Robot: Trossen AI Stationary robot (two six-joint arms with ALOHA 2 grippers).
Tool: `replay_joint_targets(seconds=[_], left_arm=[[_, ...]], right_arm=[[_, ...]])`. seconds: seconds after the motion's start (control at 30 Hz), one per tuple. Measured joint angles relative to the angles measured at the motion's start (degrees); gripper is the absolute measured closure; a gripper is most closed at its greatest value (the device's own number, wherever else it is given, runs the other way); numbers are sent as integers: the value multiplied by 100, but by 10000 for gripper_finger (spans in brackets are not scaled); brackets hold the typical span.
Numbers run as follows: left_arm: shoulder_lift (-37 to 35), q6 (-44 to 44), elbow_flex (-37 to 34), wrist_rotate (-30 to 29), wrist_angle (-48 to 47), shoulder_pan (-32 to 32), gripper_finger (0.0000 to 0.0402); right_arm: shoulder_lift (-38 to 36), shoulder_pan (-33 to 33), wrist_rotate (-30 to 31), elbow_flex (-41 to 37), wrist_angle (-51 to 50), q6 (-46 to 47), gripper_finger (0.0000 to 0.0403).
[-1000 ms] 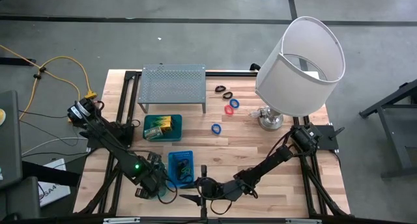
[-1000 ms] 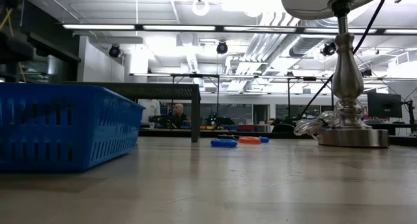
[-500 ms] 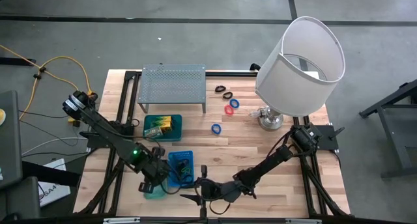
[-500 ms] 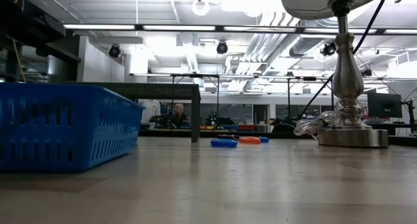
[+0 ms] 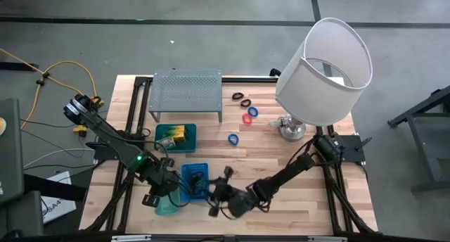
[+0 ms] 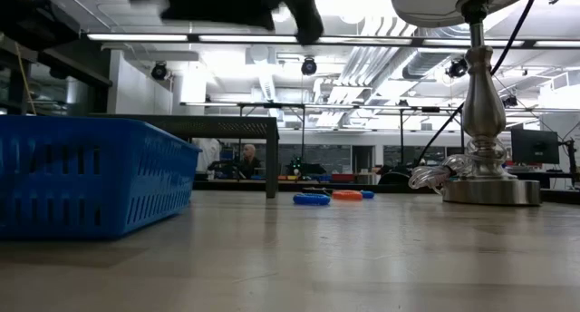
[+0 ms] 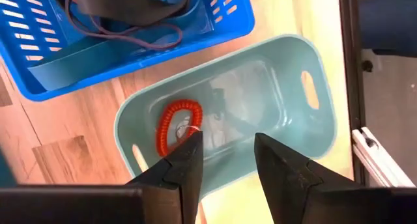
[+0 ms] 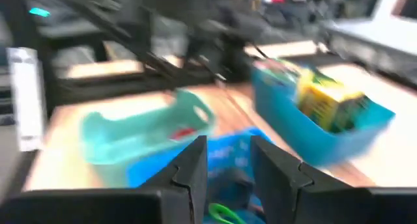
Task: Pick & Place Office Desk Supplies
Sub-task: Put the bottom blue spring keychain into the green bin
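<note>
Looking down from the high view, loose rings (image 5: 242, 116) remain on the tabletop (image 5: 281, 157). Left wrist view: left end effector (image 7: 225, 164), released and empty, hovers over the teal bin (image 7: 313, 87) holding a red coil (image 7: 174, 126). Right wrist view: right end effector (image 8: 228, 162) parted, empty.

The left arm reaches from the table's left edge toward the near side, and its left gripper (image 7: 225, 160) hangs over the pale teal bin (image 7: 296, 126) that stands just left of the blue basket (image 5: 195, 180). Its two dark fingers (image 7: 186, 162) stand a little apart, with nothing between them. The right arm stretches low from its base on the right toward the same basket; the right gripper (image 5: 226, 182) sits at the basket's right edge, fingers (image 8: 193, 168) parted by a narrow gap and empty.
</note>
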Motion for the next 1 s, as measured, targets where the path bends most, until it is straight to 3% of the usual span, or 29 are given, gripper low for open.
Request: replay_joint_targets(seconds=[0.13, 0.47, 0.83, 1.0], left_arm=[[-75, -3, 0, -28, 10, 0, 269], [-73, -3, 0, -37, 21, -2, 269], [-71, -3, 0, -38, 23, -2, 269], [-71, -2, 0, -37, 23, -2, 269]], right_arm=[[-122, -312, 32, 2, -1296, 903, 298], [-133, -865, -65, 2, -3309, 2683, 298], [-138, -1039, 266, 2, -5216, 4327, 298], [-142, -1081, 377, 2, -5628, 4737, 298]])
